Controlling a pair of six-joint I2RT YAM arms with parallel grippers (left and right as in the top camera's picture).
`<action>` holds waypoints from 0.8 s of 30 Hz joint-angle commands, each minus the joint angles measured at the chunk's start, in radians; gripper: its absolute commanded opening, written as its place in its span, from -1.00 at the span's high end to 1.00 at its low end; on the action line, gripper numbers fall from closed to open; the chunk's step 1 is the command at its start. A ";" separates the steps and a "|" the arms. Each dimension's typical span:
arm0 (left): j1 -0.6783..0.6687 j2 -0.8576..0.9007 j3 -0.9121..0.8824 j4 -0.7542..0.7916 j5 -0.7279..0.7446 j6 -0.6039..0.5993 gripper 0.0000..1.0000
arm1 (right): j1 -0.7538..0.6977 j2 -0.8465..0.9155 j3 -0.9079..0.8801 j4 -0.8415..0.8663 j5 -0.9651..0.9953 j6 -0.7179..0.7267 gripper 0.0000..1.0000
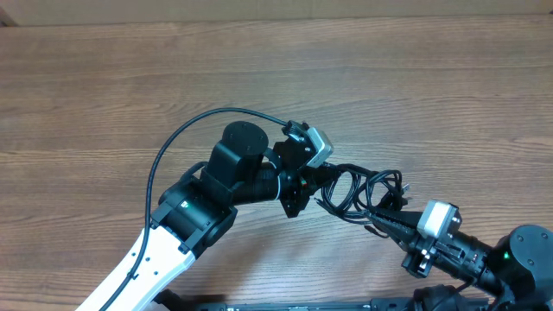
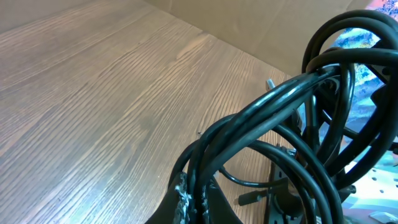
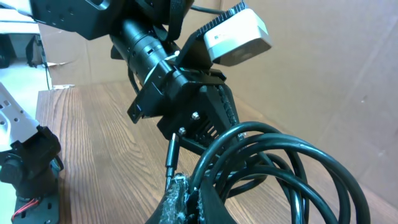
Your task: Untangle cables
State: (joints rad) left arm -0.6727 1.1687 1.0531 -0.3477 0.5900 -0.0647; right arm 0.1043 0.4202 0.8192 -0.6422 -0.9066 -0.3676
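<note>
- The cables (image 1: 356, 188) form a knot of thin black loops just right of the middle of the wooden table (image 1: 104, 78), strung between the two arms.
- The left gripper (image 1: 320, 179) reaches in from the lower left. It is clenched on the left side of the bundle.
- In the left wrist view, several strands run together out of its closed fingertips (image 2: 181, 198) and fan up and to the right into wide loops.
- The right gripper (image 1: 371, 210) comes from the lower right and is clamped on the lower right edge of the same bundle.
- In the right wrist view, the coils rise from its pinched fingertips (image 3: 177, 198) and curl to the right.
- A slim plug end (image 3: 172, 152) points up just above those fingertips, in front of the left gripper.
- The two grippers face each other, close together, with the loops between them and wholly raised off the tabletop.
</note>
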 commanded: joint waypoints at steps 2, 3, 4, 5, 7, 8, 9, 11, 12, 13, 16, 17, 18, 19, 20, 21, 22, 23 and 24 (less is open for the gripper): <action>0.004 -0.013 0.005 -0.003 -0.002 -0.017 0.91 | -0.003 -0.004 0.018 0.031 -0.049 0.000 0.93; 0.004 -0.010 0.005 -0.006 0.007 -0.017 0.91 | -0.003 -0.004 0.018 0.043 -0.049 0.000 0.93; 0.004 -0.004 0.005 -0.014 0.006 -0.017 0.92 | -0.003 -0.004 0.018 0.055 -0.049 0.000 0.93; 0.004 0.000 0.005 -0.020 0.006 -0.017 0.92 | -0.003 -0.004 0.018 0.067 -0.049 0.000 0.93; 0.004 0.014 0.005 -0.041 0.006 -0.017 0.92 | -0.003 -0.004 0.018 0.091 -0.049 0.000 0.93; 0.004 0.019 0.005 -0.049 0.007 -0.017 0.92 | -0.003 -0.004 0.018 0.100 -0.048 0.000 0.93; 0.004 0.025 0.005 -0.054 0.011 -0.017 0.92 | -0.003 -0.004 0.018 0.109 -0.041 0.009 0.93; 0.005 0.034 0.005 -0.056 0.016 -0.016 0.91 | -0.003 -0.004 0.018 0.135 0.022 0.093 0.93; 0.005 0.035 0.005 -0.055 0.017 -0.010 0.92 | -0.003 -0.004 0.018 0.146 0.072 0.146 0.92; 0.005 0.035 0.005 -0.055 0.017 -0.004 0.92 | -0.003 -0.004 0.018 0.154 0.132 0.200 0.93; 0.005 0.035 0.005 -0.054 0.016 0.006 0.92 | -0.003 -0.004 0.018 0.155 0.284 0.322 0.93; 0.005 0.035 0.005 -0.055 0.016 0.006 0.92 | -0.003 -0.004 0.018 0.155 0.327 0.361 0.93; 0.005 0.035 0.005 -0.055 0.016 0.008 0.92 | -0.003 -0.004 0.018 0.155 0.365 0.394 0.93; 0.005 0.035 0.005 -0.055 0.016 0.011 0.91 | -0.003 -0.004 0.018 0.155 0.410 0.427 0.93; 0.005 0.035 0.005 -0.055 0.017 0.013 0.91 | -0.003 -0.004 0.018 0.154 0.453 0.461 0.93; 0.005 0.035 0.005 -0.055 0.017 0.017 0.91 | -0.003 -0.004 0.018 0.151 0.491 0.488 0.93; 0.005 0.035 0.005 -0.054 0.017 0.021 0.92 | -0.003 -0.004 0.018 0.146 0.526 0.511 0.93; 0.005 0.035 0.005 -0.053 0.017 0.023 0.91 | -0.003 -0.004 0.018 0.138 0.560 0.533 0.93; 0.005 0.035 0.005 -0.051 0.019 0.025 0.91 | -0.003 -0.004 0.018 0.130 0.592 0.555 0.93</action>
State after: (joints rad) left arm -0.6724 1.1973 1.0534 -0.4000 0.6044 -0.0715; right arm 0.1047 0.4198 0.8192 -0.5110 -0.4950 0.0570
